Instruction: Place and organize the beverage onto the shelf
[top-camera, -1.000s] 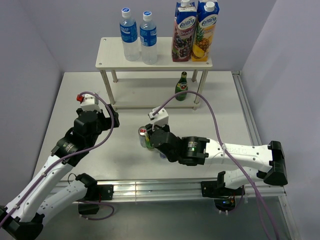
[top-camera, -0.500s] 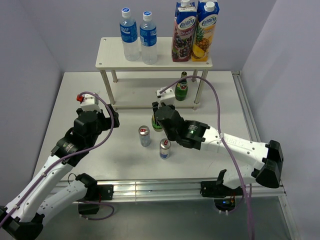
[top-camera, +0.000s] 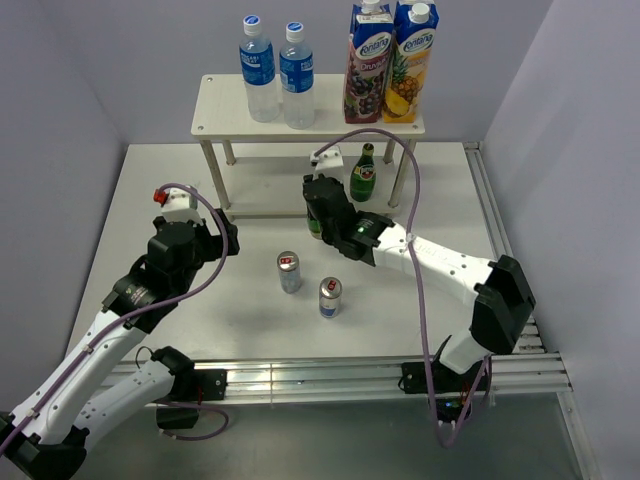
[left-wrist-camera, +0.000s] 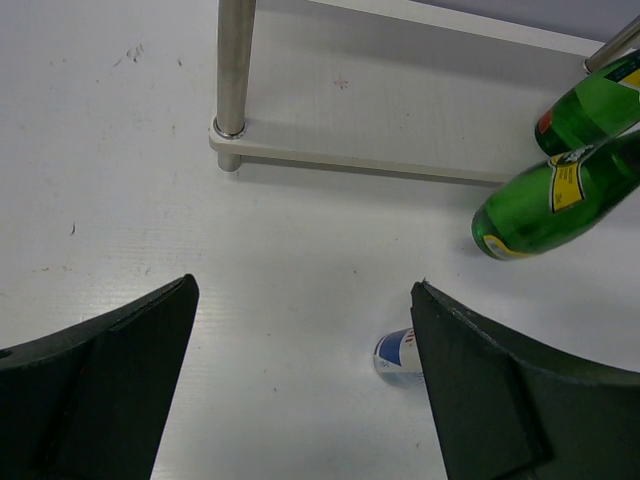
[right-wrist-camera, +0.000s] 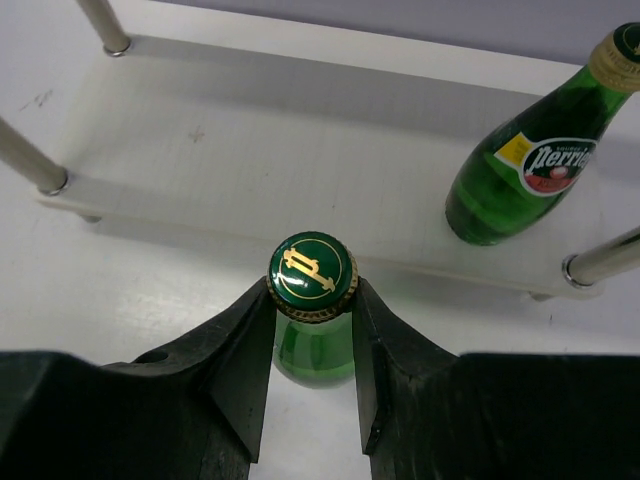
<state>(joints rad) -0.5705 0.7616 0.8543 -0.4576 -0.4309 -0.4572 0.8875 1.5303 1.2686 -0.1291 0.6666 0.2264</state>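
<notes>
The shelf (top-camera: 310, 108) stands at the back of the table, with two water bottles (top-camera: 278, 72) and two juice cartons (top-camera: 392, 62) on its top board. A green Perrier bottle (top-camera: 363, 175) stands on its lower board (right-wrist-camera: 250, 140). My right gripper (right-wrist-camera: 312, 300) is shut on the neck of a second green bottle (right-wrist-camera: 312, 276), upright just in front of the lower board; in the top view this bottle (top-camera: 315, 228) is mostly hidden under the gripper (top-camera: 318, 212). Two small cans (top-camera: 289, 271) (top-camera: 330, 297) stand mid-table. My left gripper (top-camera: 226, 236) is open and empty.
In the left wrist view a shelf leg (left-wrist-camera: 235, 65) rises ahead, a can (left-wrist-camera: 398, 352) sits beside my right finger (left-wrist-camera: 500, 400), and both green bottles (left-wrist-camera: 555, 200) (left-wrist-camera: 590, 110) show at the right. Grey walls close in both sides of the table.
My right arm has carried the green bottle from beside the two cans back toward the shelf's lower board. The left arm has not moved.
</notes>
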